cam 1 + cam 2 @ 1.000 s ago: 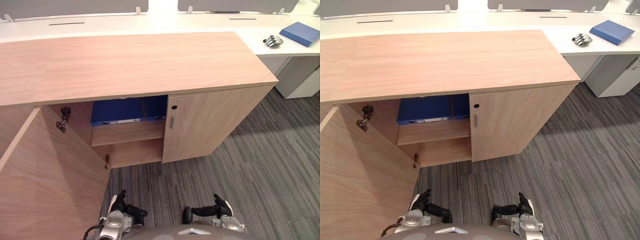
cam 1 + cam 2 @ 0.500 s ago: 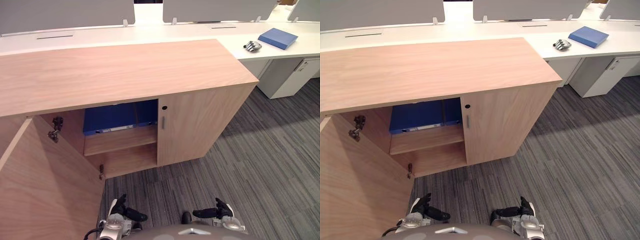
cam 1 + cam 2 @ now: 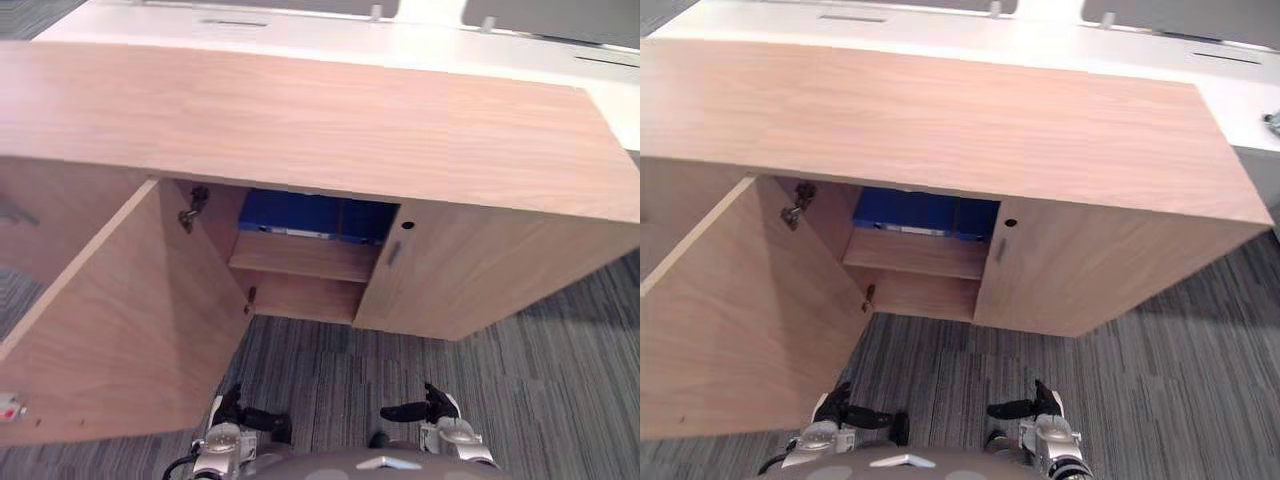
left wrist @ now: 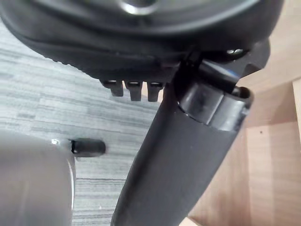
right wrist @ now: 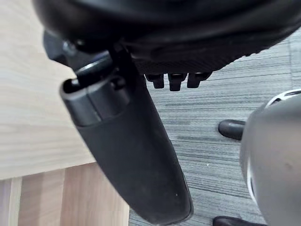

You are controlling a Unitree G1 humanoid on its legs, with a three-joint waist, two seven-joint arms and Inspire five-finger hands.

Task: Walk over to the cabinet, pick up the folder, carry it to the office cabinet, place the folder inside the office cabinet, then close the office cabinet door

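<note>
Most of the blue folder (image 3: pixel 310 215) was hidden. Only its lower part showed, at the middle of the frame, under the overhanging top of the office cabinet (image 3: pixel 300 110). A dark upright line crossed the blue, and I could not tell whether that made one folder or two side by side. A pale strip ran along its lower edge, but nothing on it was readable. The folder stood inside the cabinet on the upper shelf (image 3: pixel 300 258), and the space under that shelf was in plain view and empty.

The cabinet's left door (image 3: pixel 110 320) stood swung wide open, filling the lower left of the frame, with a metal hinge (image 3: pixel 190 210) at its inner edge. The right door (image 3: pixel 480 280) was closed, with a small handle (image 3: pixel 393 254) and a round lock hole (image 3: pixel 407 224) near its left edge. A white tabletop (image 3: pixel 330 35) ran along the top of the frame behind the cabinet. In the right eye view a small shiny thing (image 3: pixel 1274 122) was cut off by the right edge.

Low in the frame, over the grey striped carpet (image 3: pixel 540 400), the left robot hand (image 3: pixel 250 415) and the right robot hand (image 3: pixel 420 408) hung relaxed and empty, apart from the cabinet.
</note>
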